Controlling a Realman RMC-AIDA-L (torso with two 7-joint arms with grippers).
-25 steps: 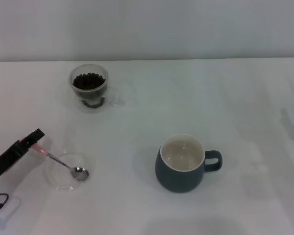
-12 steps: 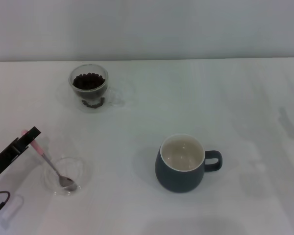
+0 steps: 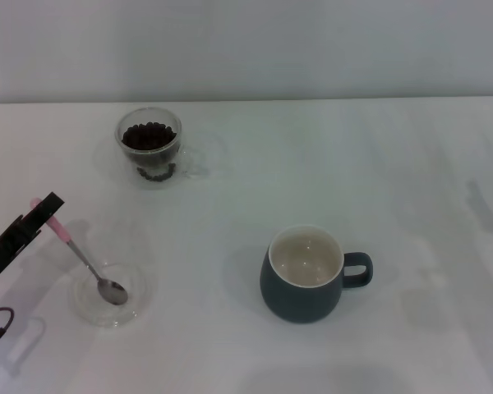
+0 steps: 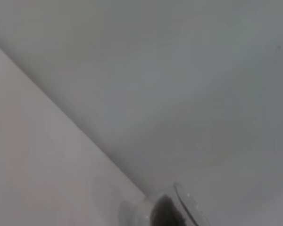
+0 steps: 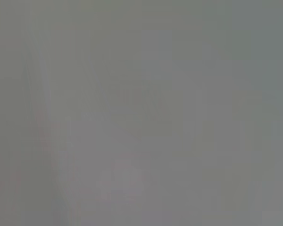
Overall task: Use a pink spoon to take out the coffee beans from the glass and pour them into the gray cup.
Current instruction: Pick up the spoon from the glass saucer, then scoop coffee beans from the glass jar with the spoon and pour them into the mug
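The left tool [image 3: 43, 209] is clamped on the pale pink handle of the pink spoon [image 3: 84, 258], holding it at a slant so the metal bowl hangs low over the clear glass dish [image 3: 107, 292]; whether the bowl touches the dish cannot be told. Taking the gray cup [image 3: 304, 274] as the landmark, the dish and spoon lie well to its left, at about the same depth on the white surface [image 3: 353, 156]. The cup stands upright, its cream inside showing and its loop handle turned to its right. The glass [image 3: 150, 144] stands well apart from the cup, farther back and to its left, upright and holding the coffee beans [image 3: 149, 135]. In the left wrist view the rim of the glass [image 4: 186, 212] shows at the edge with dark beans [image 4: 165, 212] inside. The right tool shows only as a dark sliver far right of the cup, and I cannot tell its state.
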